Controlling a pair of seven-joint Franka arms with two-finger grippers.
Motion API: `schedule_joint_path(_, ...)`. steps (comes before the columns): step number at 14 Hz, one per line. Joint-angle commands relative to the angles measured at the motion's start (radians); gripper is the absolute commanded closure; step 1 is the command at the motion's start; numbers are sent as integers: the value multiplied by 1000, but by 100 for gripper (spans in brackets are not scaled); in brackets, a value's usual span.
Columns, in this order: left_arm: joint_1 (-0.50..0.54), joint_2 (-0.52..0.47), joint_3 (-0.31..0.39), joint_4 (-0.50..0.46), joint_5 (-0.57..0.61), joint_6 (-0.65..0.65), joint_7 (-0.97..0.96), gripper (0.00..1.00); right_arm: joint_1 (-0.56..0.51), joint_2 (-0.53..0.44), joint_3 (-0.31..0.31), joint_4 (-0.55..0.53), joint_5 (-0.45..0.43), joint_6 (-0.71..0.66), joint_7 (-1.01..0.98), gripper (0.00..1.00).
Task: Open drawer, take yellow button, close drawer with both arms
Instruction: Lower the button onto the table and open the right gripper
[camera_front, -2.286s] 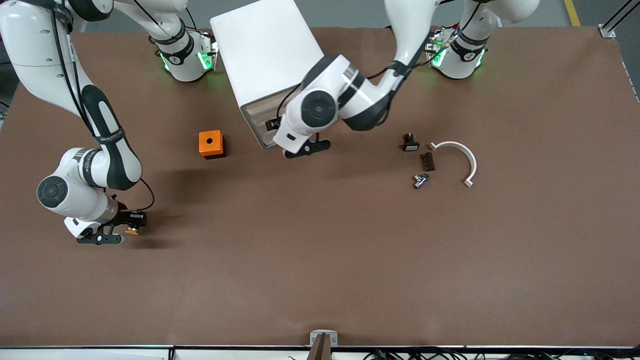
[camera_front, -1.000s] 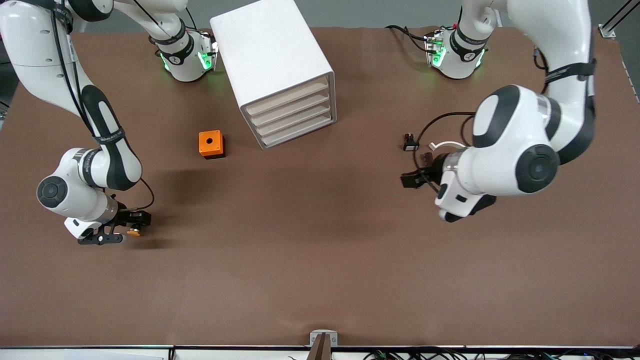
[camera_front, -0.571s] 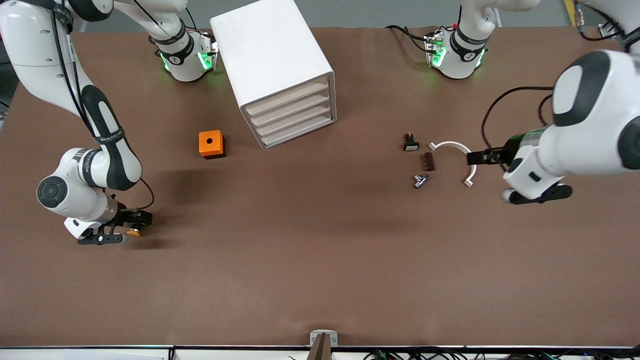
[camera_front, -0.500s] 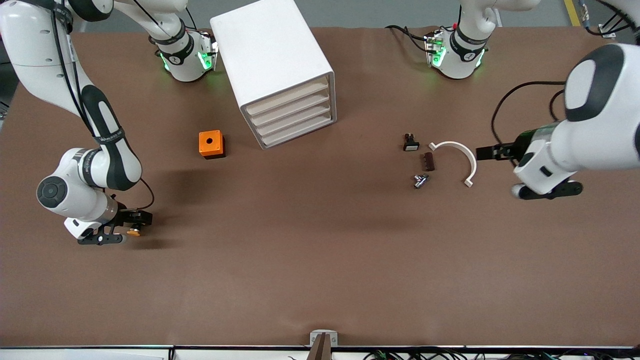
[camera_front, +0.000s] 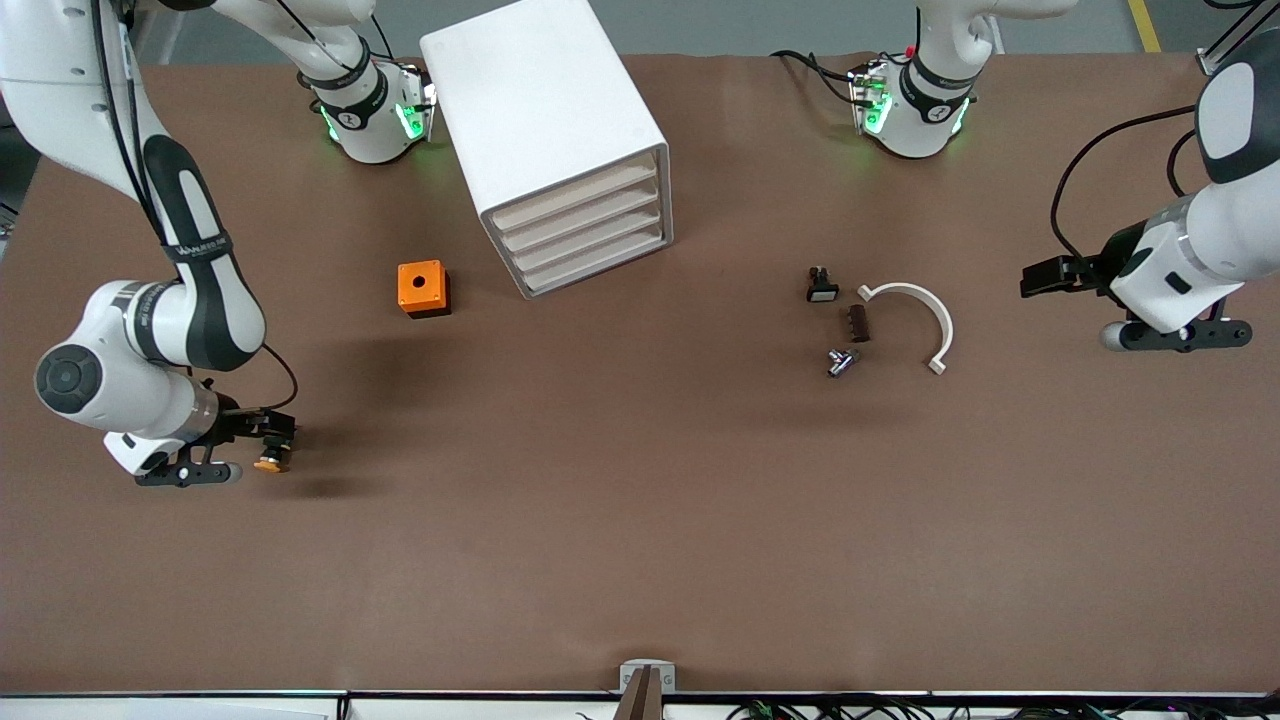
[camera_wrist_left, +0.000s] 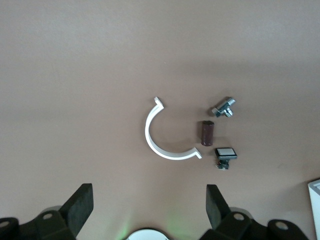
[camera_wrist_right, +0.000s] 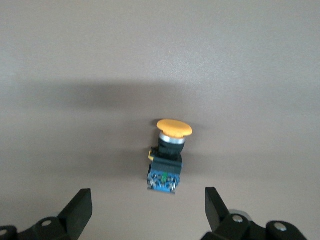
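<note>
The right gripper (camera_front: 262, 440) hangs spread just beside the button (camera_front: 267, 462), which lies free on the table (camera_front: 640, 520) near the right arm's end. The drawer (camera_front: 577, 197) looks shut. The left gripper (camera_front: 1040, 277), spread and empty, hangs near the left arm's end. The task seems finished; next, both arms only need to retreat.

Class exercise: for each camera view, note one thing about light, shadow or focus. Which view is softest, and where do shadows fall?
Front view: sharp, even light; green glow at both arm bases, soft shadow beside the orange cube. Left wrist view: the white clamp is crisp, a faint green glow at the frame's lower edge. Right wrist view: softest; a broad dark shadow band crosses the table near the button.
</note>
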Motion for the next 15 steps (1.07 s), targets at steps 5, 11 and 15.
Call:
schedule_joint_path(5,134,-59,-112,-130,19,164,43,1,32,-93,-1,118,5,-291,65,0)
schedule_joint_path(11,129,-55,-114,17,19,149,37,1,34,-178,-1,204,5,-498,65,0)
schedule_joint_path(15,123,-52,-115,160,19,0,27,1,32,-234,-1,227,6,-555,67,0)
